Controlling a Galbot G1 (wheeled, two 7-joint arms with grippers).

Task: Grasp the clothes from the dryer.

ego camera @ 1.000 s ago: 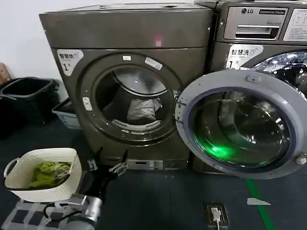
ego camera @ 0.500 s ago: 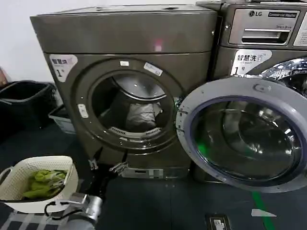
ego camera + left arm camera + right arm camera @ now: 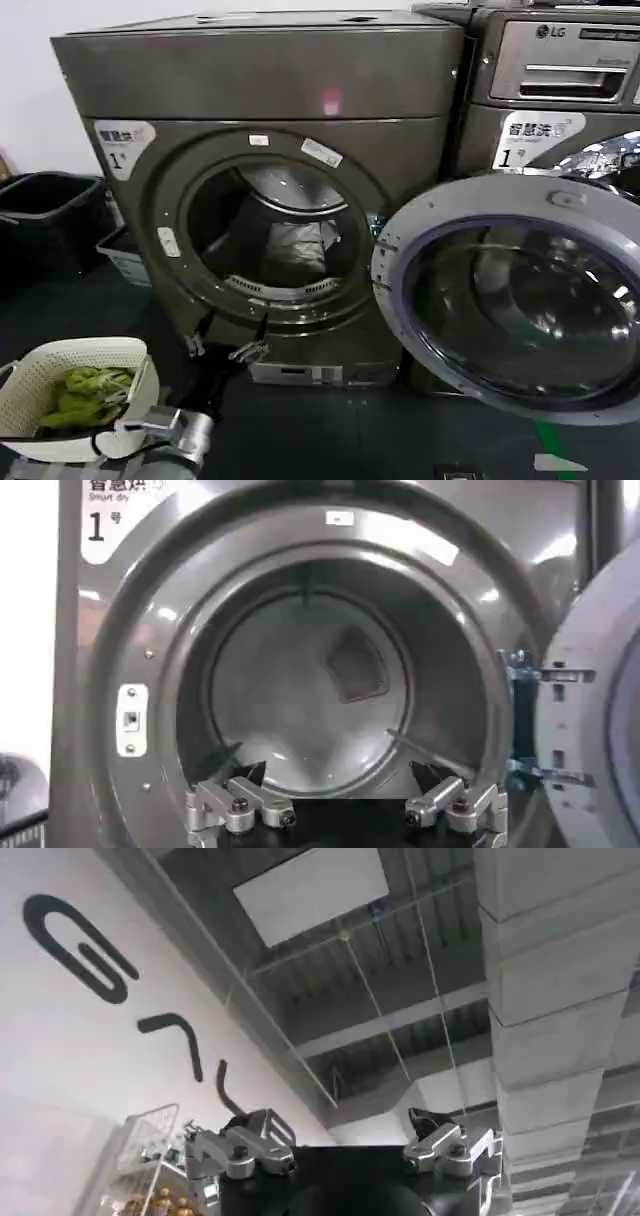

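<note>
The left end effector [image 3: 228, 335], fingers spread and empty, hovers below the dryer [image 3: 260, 180] porthole, the clothes [image 3: 297, 245] lying deeper inside, up and ahead.

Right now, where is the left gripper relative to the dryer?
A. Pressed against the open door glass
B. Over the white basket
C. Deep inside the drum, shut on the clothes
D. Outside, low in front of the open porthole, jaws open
D: the left gripper sits open just below the dryer's porthole, with the clothes untouched inside the drum.
</note>
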